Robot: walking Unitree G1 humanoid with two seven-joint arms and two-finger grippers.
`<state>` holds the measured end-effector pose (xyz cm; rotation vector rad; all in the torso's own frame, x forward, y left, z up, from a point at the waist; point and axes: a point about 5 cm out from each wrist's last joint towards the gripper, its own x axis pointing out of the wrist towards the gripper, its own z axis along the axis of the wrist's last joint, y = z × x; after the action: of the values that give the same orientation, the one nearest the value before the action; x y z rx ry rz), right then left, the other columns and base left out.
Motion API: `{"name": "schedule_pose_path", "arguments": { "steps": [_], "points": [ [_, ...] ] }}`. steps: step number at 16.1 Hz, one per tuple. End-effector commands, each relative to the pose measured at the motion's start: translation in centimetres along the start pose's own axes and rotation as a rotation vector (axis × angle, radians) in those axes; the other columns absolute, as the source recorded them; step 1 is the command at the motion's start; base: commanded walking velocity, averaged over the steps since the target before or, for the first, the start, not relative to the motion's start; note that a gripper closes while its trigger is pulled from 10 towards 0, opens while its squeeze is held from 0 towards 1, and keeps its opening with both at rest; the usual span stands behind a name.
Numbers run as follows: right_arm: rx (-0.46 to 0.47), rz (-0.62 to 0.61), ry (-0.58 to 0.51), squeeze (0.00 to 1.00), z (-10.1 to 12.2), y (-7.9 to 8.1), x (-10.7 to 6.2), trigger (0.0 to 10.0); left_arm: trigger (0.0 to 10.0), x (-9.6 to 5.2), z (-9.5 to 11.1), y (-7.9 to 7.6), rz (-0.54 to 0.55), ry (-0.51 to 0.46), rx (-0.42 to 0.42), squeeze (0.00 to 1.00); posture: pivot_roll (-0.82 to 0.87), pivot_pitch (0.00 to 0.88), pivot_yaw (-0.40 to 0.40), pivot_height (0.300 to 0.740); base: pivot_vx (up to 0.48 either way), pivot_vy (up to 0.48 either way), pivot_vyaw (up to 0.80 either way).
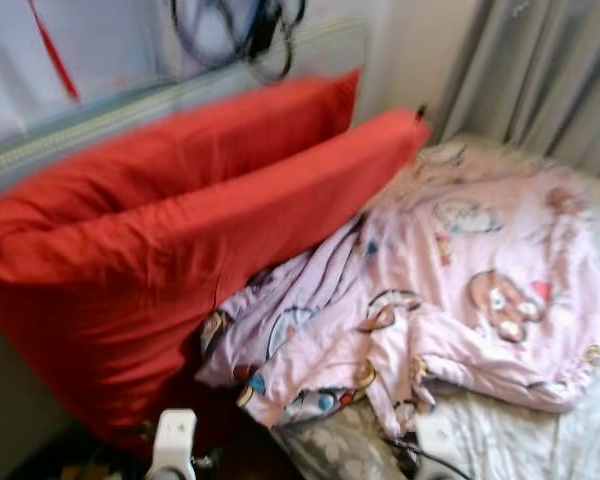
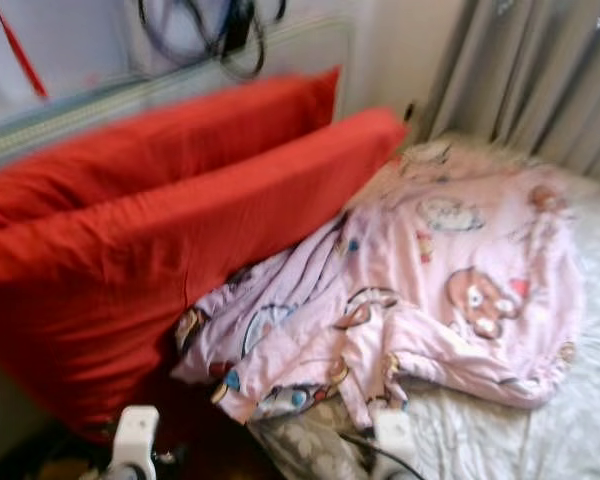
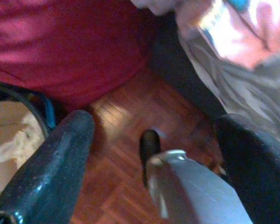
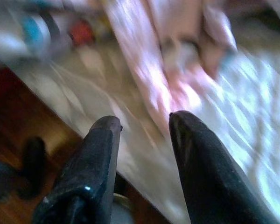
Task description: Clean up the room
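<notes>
Setting: a home bedroom. Bed (image 1: 540, 440) with pale patterned sheet, two large red pillows (image 1: 160, 250) propped against the headboard, crumpled pink cartoon-print quilt (image 1: 460, 290) on top. Grey curtains (image 1: 540, 70) behind; wood parquet floor (image 3: 126, 154) beside the bed.

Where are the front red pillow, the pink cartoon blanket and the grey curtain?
front red pillow (image 1: 180, 260), left eye view, middle of its face.
pink cartoon blanket (image 1: 450, 290), left eye view, its flat middle.
grey curtain (image 1: 540, 70), left eye view, a fold.
</notes>
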<state>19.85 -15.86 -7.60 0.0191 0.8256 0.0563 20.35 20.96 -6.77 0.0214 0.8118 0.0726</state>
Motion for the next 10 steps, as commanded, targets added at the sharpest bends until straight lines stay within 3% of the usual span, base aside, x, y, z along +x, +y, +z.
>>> {"name": "schedule_pose_path", "arguments": {
  "steps": [1, 4, 8, 10],
  "points": [
    [0.020, -0.043, -0.009, 0.00, -0.3, -1.4, -0.3, 10.0, 10.0, 0.3, 1.4, -0.6, -0.007, -0.056, -0.018, 0.00, 0.02, 0.066, -0.047, 0.740, 0.000, 0.000, 0.00],
    [0.003, -0.029, -0.262, 0.00, 4.8, -1.7, 0.1, 10.0, 10.0, 0.5, 6.8, -0.5, -0.017, -0.338, -0.033, 0.00, 0.02, 0.072, -0.044, 0.740, 0.000, 0.000, 0.00],
    [-0.023, 0.002, -0.542, 0.00, 9.2, -1.4, -0.6, 10.0, 10.0, -0.6, 10.4, -0.1, -0.020, -0.589, -0.047, 0.00, 0.02, 0.071, -0.047, 0.740, 0.000, 0.000, 0.00],
    [-0.028, 0.009, -0.597, 0.00, 9.8, -1.2, -0.9, 10.0, 10.0, -1.0, 10.5, -0.8, -0.038, -0.642, -0.044, 0.00, 0.02, 0.072, -0.048, 0.740, 0.000, 0.000, 0.00]
  ]
}}
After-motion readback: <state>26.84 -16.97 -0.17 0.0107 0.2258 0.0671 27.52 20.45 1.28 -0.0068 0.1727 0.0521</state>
